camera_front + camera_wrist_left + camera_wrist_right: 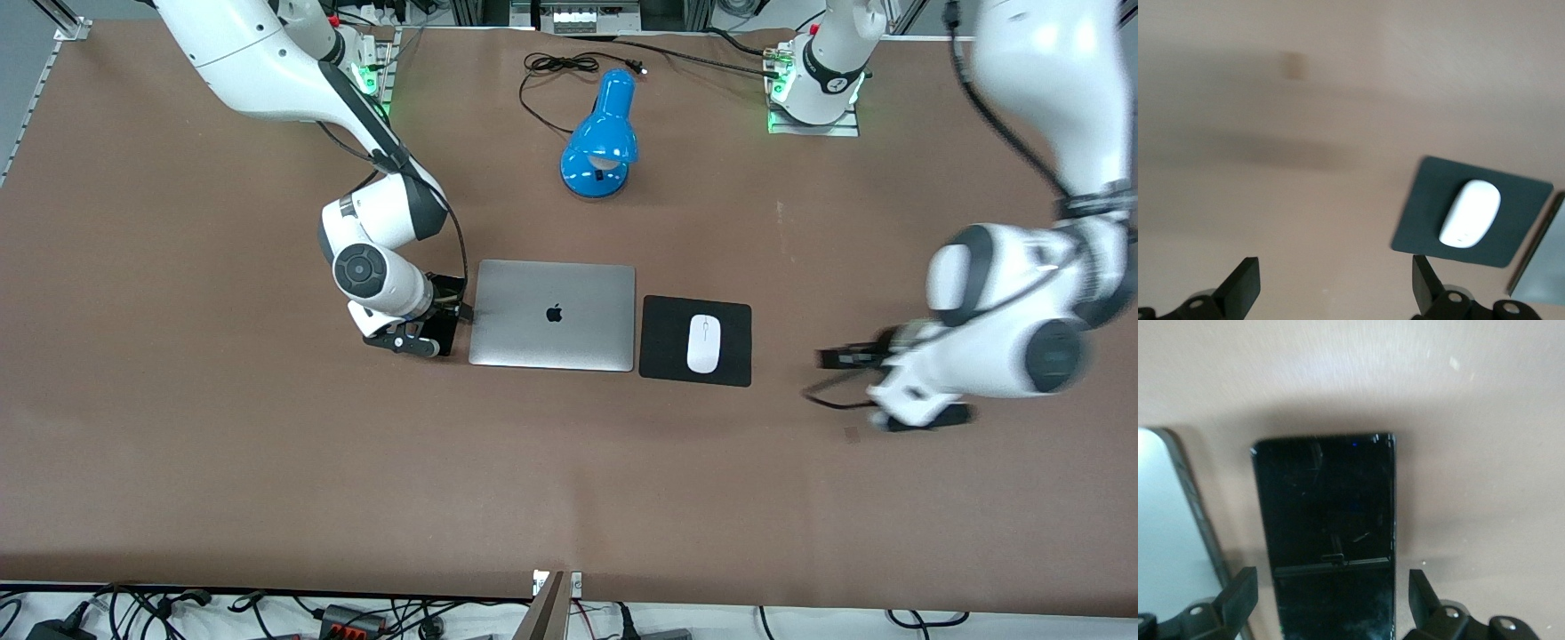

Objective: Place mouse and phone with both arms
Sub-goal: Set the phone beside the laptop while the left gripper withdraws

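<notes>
The white mouse (703, 343) lies on a black square pad (662, 342) beside the closed laptop, toward the left arm's end. It also shows in the left wrist view (1470, 213). My left gripper (831, 378) is open and empty over bare table, off the pad's edge toward the left arm's end of the table (1335, 290). The black phone (1325, 527) lies flat on the table beside the laptop's other edge, partly hidden in the front view (451, 331). My right gripper (425, 331) is low over it, fingers (1238, 597) open on either side without touching.
A closed silver laptop (553, 315) lies mid-table between phone and pad; its edge shows in both wrist views (1165, 540) (1546, 267). A blue desk lamp (602, 133) with a black cable stands farther from the front camera.
</notes>
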`<state>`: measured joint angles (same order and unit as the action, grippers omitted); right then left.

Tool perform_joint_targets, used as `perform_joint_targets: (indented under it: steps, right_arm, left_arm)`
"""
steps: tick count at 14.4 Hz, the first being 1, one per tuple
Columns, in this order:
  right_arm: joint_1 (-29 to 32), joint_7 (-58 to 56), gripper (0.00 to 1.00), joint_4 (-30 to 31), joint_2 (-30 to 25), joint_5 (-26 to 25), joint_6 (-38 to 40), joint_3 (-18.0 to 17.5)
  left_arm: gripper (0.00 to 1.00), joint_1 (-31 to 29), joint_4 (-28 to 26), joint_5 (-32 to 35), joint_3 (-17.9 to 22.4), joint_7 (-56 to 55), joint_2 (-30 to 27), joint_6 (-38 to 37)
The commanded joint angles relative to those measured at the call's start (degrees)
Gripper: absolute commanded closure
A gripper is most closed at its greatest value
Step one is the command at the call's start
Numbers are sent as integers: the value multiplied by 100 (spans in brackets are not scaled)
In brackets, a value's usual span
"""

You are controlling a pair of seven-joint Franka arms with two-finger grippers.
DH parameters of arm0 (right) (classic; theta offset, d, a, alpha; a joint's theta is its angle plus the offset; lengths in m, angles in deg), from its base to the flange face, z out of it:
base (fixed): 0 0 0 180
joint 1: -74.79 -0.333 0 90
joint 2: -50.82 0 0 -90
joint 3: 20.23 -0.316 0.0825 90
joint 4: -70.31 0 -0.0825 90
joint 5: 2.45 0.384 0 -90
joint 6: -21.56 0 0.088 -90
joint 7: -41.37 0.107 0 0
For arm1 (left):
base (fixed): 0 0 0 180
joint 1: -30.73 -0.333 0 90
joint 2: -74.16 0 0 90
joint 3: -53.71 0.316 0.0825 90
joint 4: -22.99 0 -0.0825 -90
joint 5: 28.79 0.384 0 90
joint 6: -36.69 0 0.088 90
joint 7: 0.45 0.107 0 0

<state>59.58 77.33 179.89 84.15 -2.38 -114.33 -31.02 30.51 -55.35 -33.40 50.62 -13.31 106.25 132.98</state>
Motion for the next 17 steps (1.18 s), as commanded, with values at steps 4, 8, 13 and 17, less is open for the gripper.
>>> perform_joint_targets:
  steps: [4,8,13,17]
  right_arm:
    - [71,-90,0,-925,-767,-24,1376,69]
    - [106,-256,0,-2412,-741,-576,2653,139]
    - [553,-1282,0,-3266,-767,-737,3401,148]
    - [791,-2031,0,-3863,-794,-737,4104,218]
  left_arm:
    - [0,-663,422,22,27,337,-799,-979]
    - [0,-910,1075,223,-16,319,-1106,-1885]
    - [0,-787,-301,609,-358,328,-2151,-1363]
    - [0,-919,-1553,672,-420,372,-3049,-735]
